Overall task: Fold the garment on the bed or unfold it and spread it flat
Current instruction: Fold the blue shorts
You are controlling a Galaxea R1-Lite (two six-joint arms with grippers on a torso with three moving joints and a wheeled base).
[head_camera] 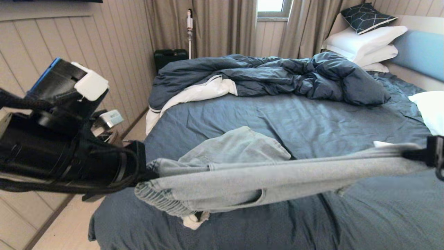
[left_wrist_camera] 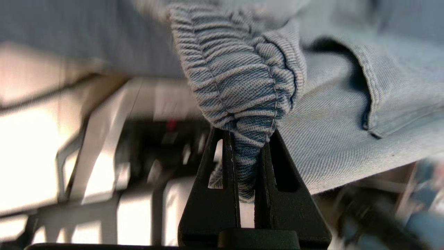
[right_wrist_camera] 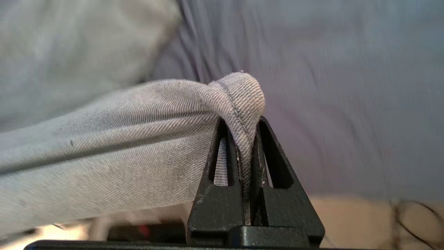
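The pale light-blue denim shorts (head_camera: 263, 177) hang stretched in the air over the near part of the bed (head_camera: 312, 118), held taut between both arms. My left gripper (head_camera: 147, 175) is shut on the gathered elastic waistband (left_wrist_camera: 242, 90) at the left end. My right gripper (head_camera: 421, 154) is shut on a stitched hem fold (right_wrist_camera: 242, 100) at the right edge of the head view. A slit pocket opening (head_camera: 256, 198) faces me, and white pocket lining (head_camera: 194, 219) dangles below. One leg (head_camera: 239, 146) droops behind onto the slate-blue sheet.
A rumpled dark blue duvet (head_camera: 277, 74) lies across the far half of the bed. White pillows (head_camera: 367, 41) and a dark patterned cushion (head_camera: 366, 16) are stacked by the light blue headboard (head_camera: 421, 52). Another white pillow (head_camera: 432, 109) sits at the right. Floor and wall panelling lie left.
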